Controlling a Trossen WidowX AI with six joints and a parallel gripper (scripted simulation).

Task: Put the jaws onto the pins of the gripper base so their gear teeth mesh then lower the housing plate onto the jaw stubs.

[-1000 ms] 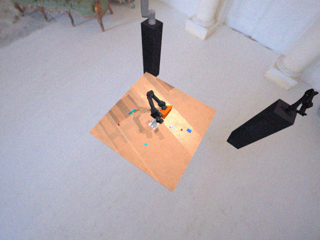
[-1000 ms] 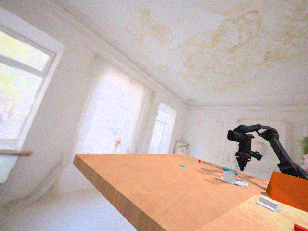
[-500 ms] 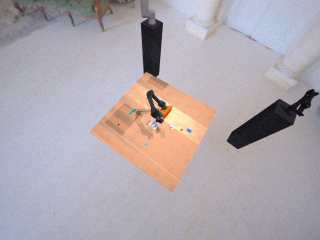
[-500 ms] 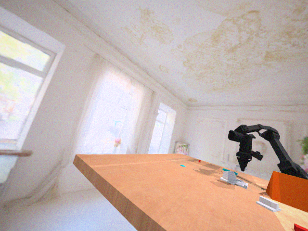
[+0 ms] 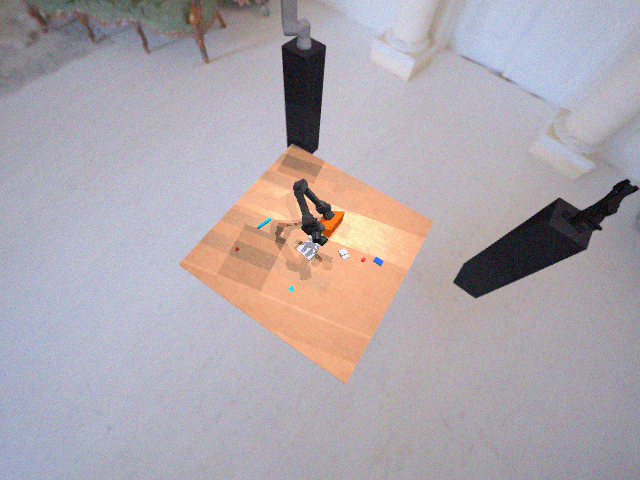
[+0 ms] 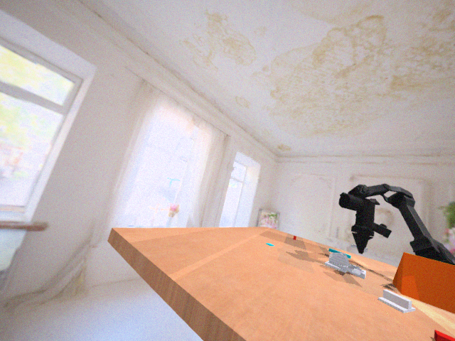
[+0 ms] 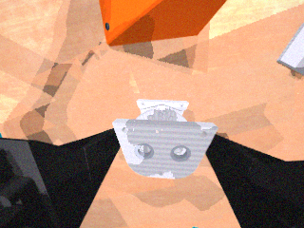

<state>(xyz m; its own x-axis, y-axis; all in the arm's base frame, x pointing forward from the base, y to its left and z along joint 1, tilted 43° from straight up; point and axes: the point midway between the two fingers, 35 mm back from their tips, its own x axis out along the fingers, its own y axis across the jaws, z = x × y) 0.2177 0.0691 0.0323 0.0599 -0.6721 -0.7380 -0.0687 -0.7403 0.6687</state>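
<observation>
In the wrist view, the housing plate (image 7: 166,148), pale grey with two round holes, is gripped between the fingers of the gripper (image 5: 319,241) (image 6: 361,251) (image 7: 161,132), and it is above the gripper base (image 5: 308,250) (image 6: 341,262) (image 7: 162,105), which lies on the table (image 5: 330,320) (image 6: 234,286) (image 7: 228,102) well inside the edges. Near this base stands the orange block (image 5: 333,223) (image 6: 422,280) (image 7: 157,24), and farther outward, toward the right corner in the top view, is the blue piece (image 5: 378,261).

bright, grainy, overlapping soft shadows
</observation>
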